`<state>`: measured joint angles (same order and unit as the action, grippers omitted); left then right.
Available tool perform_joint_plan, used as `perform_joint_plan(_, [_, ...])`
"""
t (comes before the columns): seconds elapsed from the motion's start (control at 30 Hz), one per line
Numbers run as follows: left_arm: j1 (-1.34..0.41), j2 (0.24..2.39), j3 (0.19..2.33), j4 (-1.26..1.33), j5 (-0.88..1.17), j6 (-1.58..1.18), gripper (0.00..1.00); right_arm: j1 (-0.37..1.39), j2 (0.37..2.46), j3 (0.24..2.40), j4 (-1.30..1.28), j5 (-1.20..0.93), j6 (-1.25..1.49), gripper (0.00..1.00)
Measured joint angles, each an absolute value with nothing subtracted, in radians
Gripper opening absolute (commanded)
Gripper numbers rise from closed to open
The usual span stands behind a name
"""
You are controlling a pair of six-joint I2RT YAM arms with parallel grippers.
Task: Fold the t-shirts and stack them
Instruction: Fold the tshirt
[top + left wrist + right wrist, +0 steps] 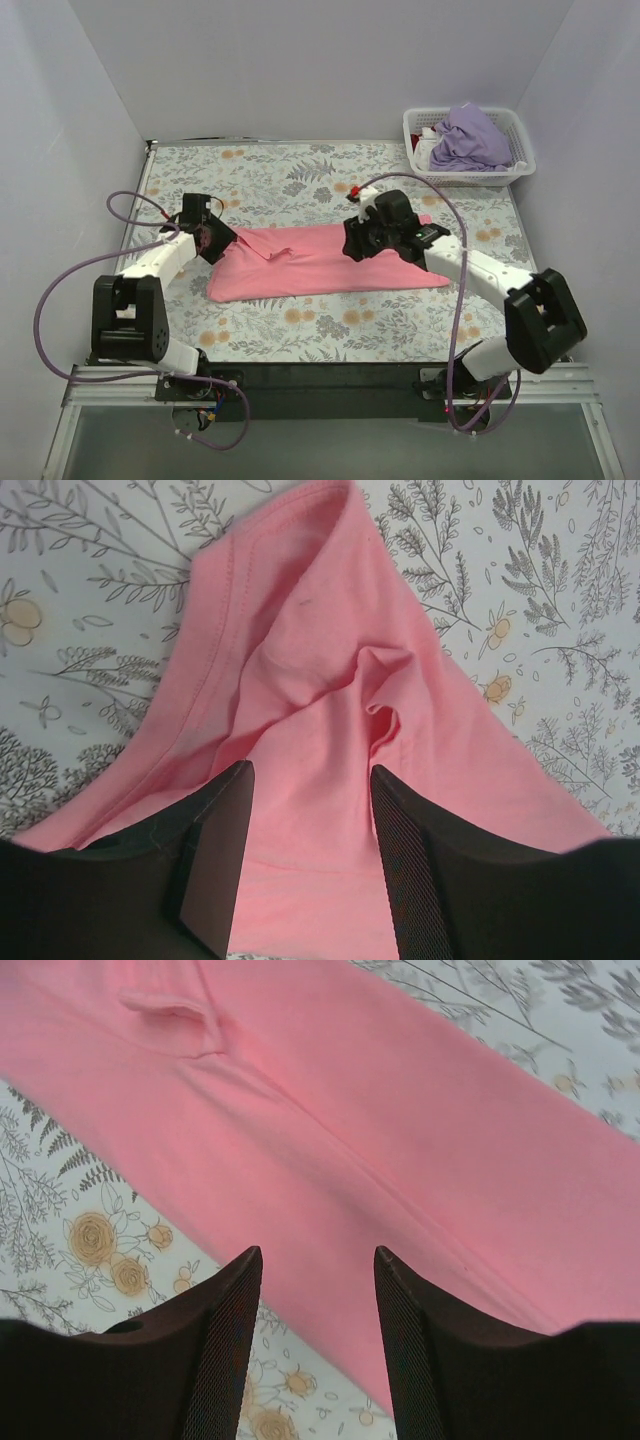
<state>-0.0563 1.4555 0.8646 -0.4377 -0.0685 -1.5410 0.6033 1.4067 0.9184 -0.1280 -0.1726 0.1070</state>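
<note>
Folding the salmon t-shirt (pixel 330 262), mid-frame on the counter (pixel 400 322).
The left hand (pixel 212 238) and right hand (pixel 362 240) hover over it half open, gripping nothing; pinch both layers at the edge before folding. Only the overhead view shows the lavender t-shirt (pixel 470 138) in the basket (pixel 470 179), upper right.

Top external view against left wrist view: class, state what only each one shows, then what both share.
Only the top external view shows the white basket holding the lavender t-shirt, and the right gripper. Only the left wrist view shows the hem stitching and the textured pad on one of the fingers. Both show the pink t-shirt, the floral tablecloth and the open left gripper.
</note>
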Motion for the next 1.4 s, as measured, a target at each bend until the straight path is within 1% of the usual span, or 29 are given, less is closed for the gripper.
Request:
perform_joint_plan(0.1, [-0.057, 1.512, 0.897, -0.425, -0.057, -1.534, 0.49, 0.685, 1.528, 1.016, -0.114, -0.17, 0.023, 0.56])
perform_joint_plan(0.2, [-0.06, 1.505, 0.9, -0.414, -0.054, -1.515, 0.46, 0.75, 1.644, 1.118, -0.102, -0.167, -0.067, 0.57])
perform_joint_plan(0.3, [-0.062, 1.465, 0.883, -0.41, -0.06, -1.488, 0.43, 0.803, 1.745, 1.214, -0.1, -0.167, -0.149, 0.58])
perform_joint_plan(0.37, [-0.065, 1.407, 0.839, -0.409, -0.067, -1.466, 0.4, 0.836, 1.808, 1.275, -0.101, -0.168, -0.198, 0.58])
perform_joint_plan(0.47, [-0.08, 1.343, 0.783, -0.413, -0.07, -1.446, 0.38, 0.879, 1.897, 1.367, -0.101, -0.168, -0.26, 0.58])
perform_joint_plan(0.57, [-0.101, 1.306, 0.737, -0.426, -0.071, -1.427, 0.39, 0.912, 1.974, 1.451, -0.11, -0.171, -0.311, 0.58])
perform_joint_plan(0.73, [-0.116, 1.306, 0.694, -0.438, -0.071, -1.411, 0.39, 0.941, 2.085, 1.579, -0.133, -0.183, -0.363, 0.56])
perform_joint_plan(1.0, [-0.116, 1.358, 0.694, -0.433, -0.062, -1.408, 0.39, 0.944, 2.173, 1.648, -0.167, -0.175, -0.399, 0.52])
perform_joint_plan(1.1, [-0.116, 1.359, 0.694, -0.432, -0.062, -1.406, 0.39, 0.944, 2.184, 1.661, -0.182, -0.176, -0.406, 0.45])
perform_joint_plan(1.13, [-0.116, 1.359, 0.694, -0.433, -0.063, -1.405, 0.39, 0.944, 2.186, 1.665, -0.183, -0.176, -0.409, 0.4])
perform_joint_plan(1.2, [-0.116, 1.359, 0.694, -0.432, -0.063, -1.404, 0.39, 0.944, 2.189, 1.67, -0.184, -0.175, -0.416, 0.33])
perform_joint_plan(1.23, [-0.116, 1.359, 0.694, -0.433, -0.063, -1.403, 0.39, 0.944, 2.191, 1.672, -0.184, -0.175, -0.418, 0.23])
perform_joint_plan(1.3, [-0.116, 1.362, 0.694, -0.433, -0.063, -1.402, 0.39, 0.944, 2.197, 1.678, -0.184, -0.17, -0.42, 0.15])
perform_joint_plan(1.33, [-0.116, 1.364, 0.694, -0.433, -0.063, -1.402, 0.39, 0.944, 2.2, 1.68, -0.184, -0.167, -0.417, 0.07])
perform_joint_plan(1.37, [-0.116, 1.365, 0.694, -0.433, -0.063, -1.402, 0.39, 0.944, 2.202, 1.681, -0.184, -0.165, -0.417, 0.01])
perform_joint_plan(1.4, [-0.116, 1.367, 0.694, -0.433, -0.064, -1.401, 0.39, 0.944, 2.203, 1.681, -0.184, -0.163, -0.417, 0.01])
